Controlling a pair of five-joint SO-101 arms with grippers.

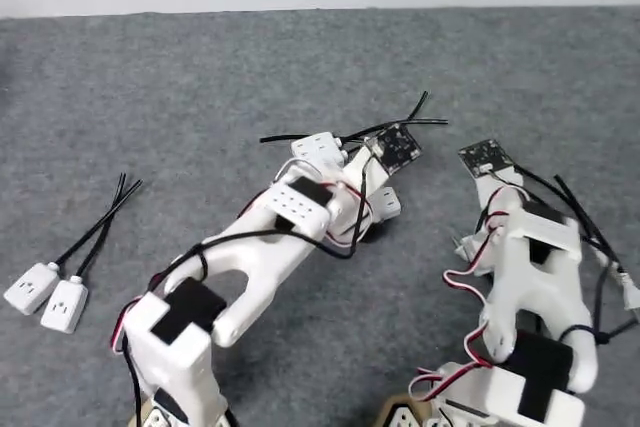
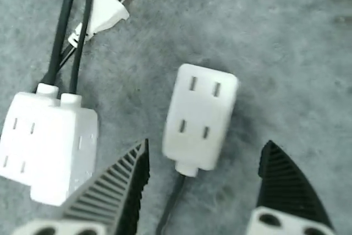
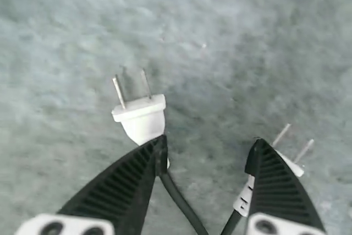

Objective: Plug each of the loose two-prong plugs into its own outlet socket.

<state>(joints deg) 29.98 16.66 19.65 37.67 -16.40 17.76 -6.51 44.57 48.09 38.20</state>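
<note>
My left gripper (image 2: 207,147) is open just above the grey carpet. A white outlet socket (image 2: 201,116) lies face up right in front of its fingertips, cord end toward me. Two more white sockets (image 2: 47,141) lie side by side beside one finger (image 2: 126,182), their black cords running off toward a loose two-prong plug (image 2: 107,9). My right gripper (image 3: 209,141) is open too. One white plug (image 3: 140,115) lies at the tip of one finger (image 3: 135,185), prongs pointing away. A second plug (image 3: 289,155) is half hidden behind the other finger (image 3: 275,185).
In the high view the left arm (image 1: 290,212) stretches to the table's middle, near a socket (image 1: 318,147) and tangled black cords (image 1: 400,125). The right arm (image 1: 530,267) stands at the right. Two further sockets (image 1: 48,297) with cords lie at the far left.
</note>
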